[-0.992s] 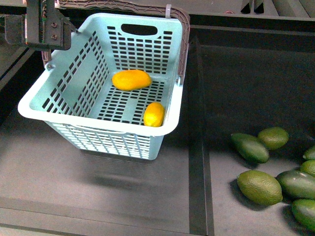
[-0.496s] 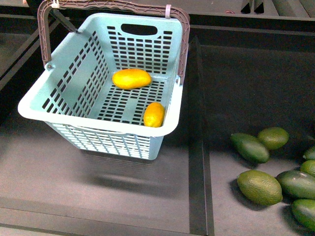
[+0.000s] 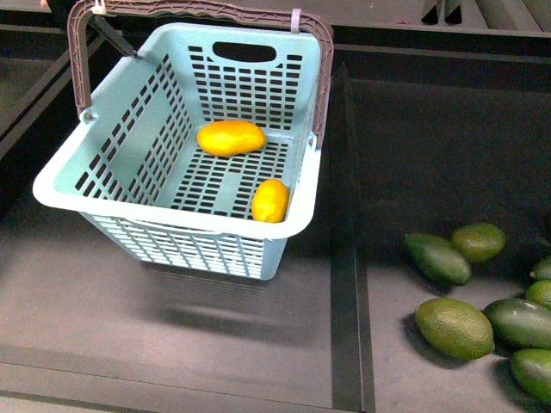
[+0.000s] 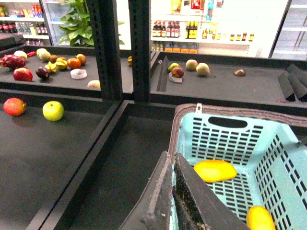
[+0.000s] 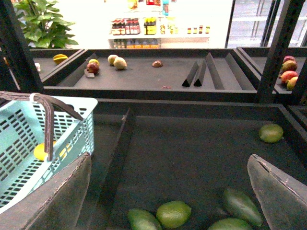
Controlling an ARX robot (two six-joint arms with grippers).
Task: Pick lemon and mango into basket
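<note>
Left hand (image 4: 173, 201) clenched shut on nothing, right hand (image 5: 168, 191) spread wide and empty.
Both hands out of the front view, seen only in part from the wrists. Mango (image 3: 231, 138) and lemon (image 3: 270, 200) lying apart on the floor of the basket (image 3: 172, 215); green fruits (image 3: 454, 327) cut off at the tabletop's right edge. Shelf bottle labels too small to read.
</note>
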